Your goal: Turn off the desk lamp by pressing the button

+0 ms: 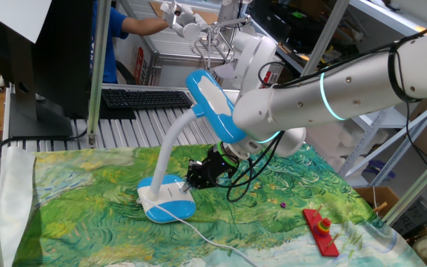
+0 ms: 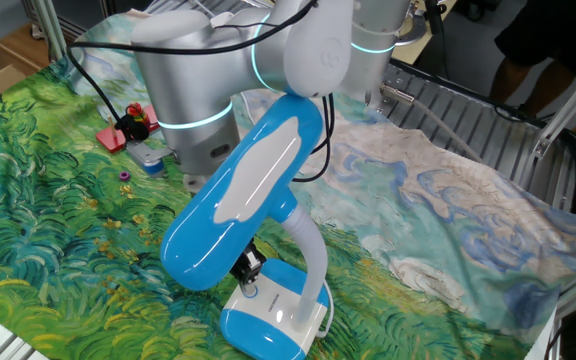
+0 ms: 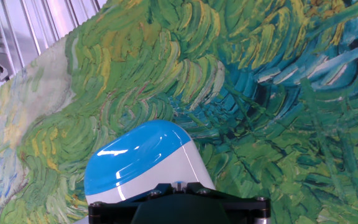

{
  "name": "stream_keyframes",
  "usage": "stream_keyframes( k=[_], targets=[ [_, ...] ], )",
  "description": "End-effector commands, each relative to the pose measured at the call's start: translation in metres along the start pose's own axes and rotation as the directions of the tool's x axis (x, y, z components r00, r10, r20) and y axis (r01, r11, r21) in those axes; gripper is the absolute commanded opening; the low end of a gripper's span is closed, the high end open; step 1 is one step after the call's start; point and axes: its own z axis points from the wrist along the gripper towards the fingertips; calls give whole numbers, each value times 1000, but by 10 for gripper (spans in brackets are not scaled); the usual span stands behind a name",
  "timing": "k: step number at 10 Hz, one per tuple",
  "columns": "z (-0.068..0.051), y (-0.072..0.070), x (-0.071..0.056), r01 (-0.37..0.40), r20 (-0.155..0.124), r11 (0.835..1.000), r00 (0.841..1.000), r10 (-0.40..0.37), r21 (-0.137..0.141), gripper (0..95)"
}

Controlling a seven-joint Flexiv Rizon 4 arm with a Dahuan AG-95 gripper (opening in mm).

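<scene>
one gripper (image 1: 190, 183) | over desk lamp (image 1: 170, 199) base | contact unclear

no readable text, labels, brands or numbers in any view.

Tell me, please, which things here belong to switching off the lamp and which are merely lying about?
Belonging to the job:
- desk lamp
- its button, on the base's white top plate; visible at the fingertips
- hand, at the base

Lying about:
- red toy
- small purple bead
- keyboard behind the table
- painted cloth
</scene>
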Motion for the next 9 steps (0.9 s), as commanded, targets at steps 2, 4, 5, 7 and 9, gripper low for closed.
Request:
stream_keyframes(
  k=[2,4,5,7,9],
  targets=[
    [6,0,2,-5,1,1000,1000,5,-4,0],
    [8,0,4,-6,2,1000,1000,6,-8,0],
    [8,0,4,-6,4,1000,1000,6,-9,0],
    [11,1,3,-6,8,1000,1000,6,-8,0],
    [12,0,4,-4,12,1000,1000,4,-8,0]
  ],
)
